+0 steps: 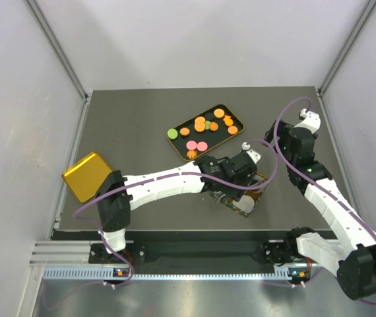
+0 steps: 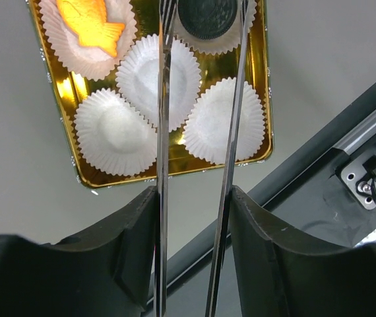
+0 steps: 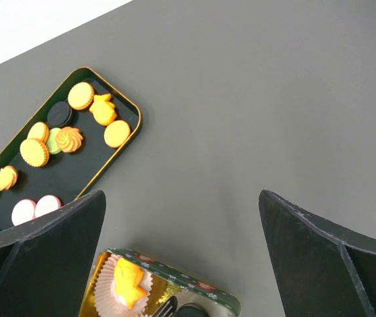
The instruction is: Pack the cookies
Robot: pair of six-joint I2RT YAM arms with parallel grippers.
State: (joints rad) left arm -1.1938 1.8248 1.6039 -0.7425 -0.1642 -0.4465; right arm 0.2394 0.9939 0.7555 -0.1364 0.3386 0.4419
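Since the gold tin [image 2: 175,173] is where everything must end up, it sits on the grey table [image 1: 142,119] close to the arm bases, in easy reach of both. Beyond the tin, a little to its left, lies the black tray [image 3: 92,165] with most of the cookies [image 3: 33,152] loose on it. The gold lid [image 1: 86,175] is parked well to the tin's left, out of the way. The right gripper [image 3: 181,198] hangs beyond the tin to its right, fingers spread wide and empty. Over the tin the left gripper [image 2: 194,198] pinches tongs [image 2: 161,132], finer than its own fingers. White paper cups [image 2: 115,132] line the tin (three bare); one holds a fish-shaped cookie [image 2: 92,23], another a dark round cookie [image 2: 208,16] that the blades straddle, perhaps without touching.
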